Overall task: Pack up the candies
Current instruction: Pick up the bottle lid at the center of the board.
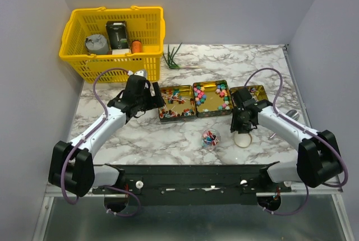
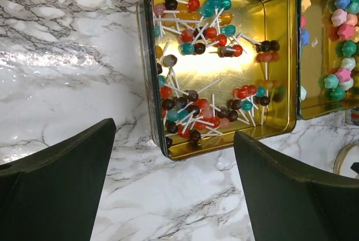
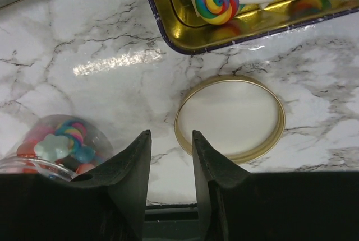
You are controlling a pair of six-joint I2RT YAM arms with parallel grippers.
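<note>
The candies (image 1: 214, 96) are small pink, blue and green sweets in the middle gold tin (image 1: 197, 106); they also show at the right edge of the left wrist view (image 2: 340, 45). More candies fill a clear round jar (image 1: 211, 138), which also shows in the right wrist view (image 3: 53, 147). My left gripper (image 1: 148, 100) (image 2: 173, 131) is wide open and empty, just short of the left tin (image 2: 168, 146), which holds small lollipops. My right gripper (image 1: 242, 125) (image 3: 171, 135) is narrowly open and empty. It hovers at the left edge of a round gold lid (image 3: 230, 119).
A third tin (image 3: 185, 42) with rainbow lollipops sits at the right end of the row. A yellow basket (image 1: 115, 36) with several items stands at the back left. A green sprig (image 1: 173, 57) lies beside it. Side walls close in on both sides.
</note>
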